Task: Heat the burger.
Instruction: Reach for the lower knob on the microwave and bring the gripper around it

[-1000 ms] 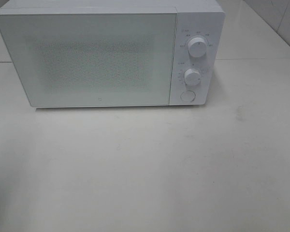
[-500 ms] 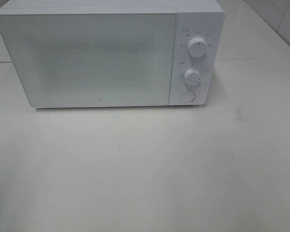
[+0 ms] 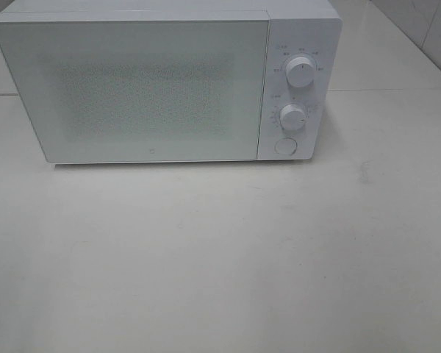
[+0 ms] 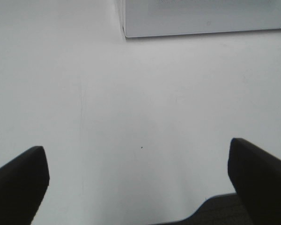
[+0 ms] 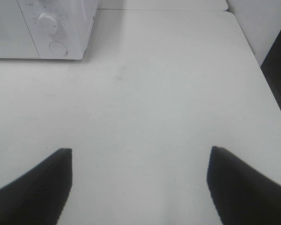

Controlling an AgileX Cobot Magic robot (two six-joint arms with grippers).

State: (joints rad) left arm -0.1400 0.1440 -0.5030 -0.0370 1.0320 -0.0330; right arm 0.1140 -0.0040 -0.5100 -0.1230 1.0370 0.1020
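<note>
On my left, the left tool (image 4: 136,147) hangs over bare tabletop (image 3: 220,257) with its two dark fingers spread wide and nothing between them. The near left corner of the microwave (image 3: 169,81) sits well beyond it.

The microwave's door (image 3: 143,88) is closed and its speckled panel lets me see nothing inside. The burger shows in none of my views: not on the tabletop, not in either tool. It may be behind that door or off camera, and I cannot tell which, so I can't place it relative to either tool.

To the right of the door are the upper knob (image 3: 300,71), the lower knob (image 3: 292,117) and, below them, the round button (image 3: 284,145). On the right side, the right tool (image 5: 140,151) is also spread wide and empty, near me, with that control panel far off to its left.

I judge the controls to be the right arm's job. I'd bring it in square to the panel, narrow the fingers before contact and press or turn gently, since the light microwave could slide back. I'd keep the left tool ready to steady its body.
</note>
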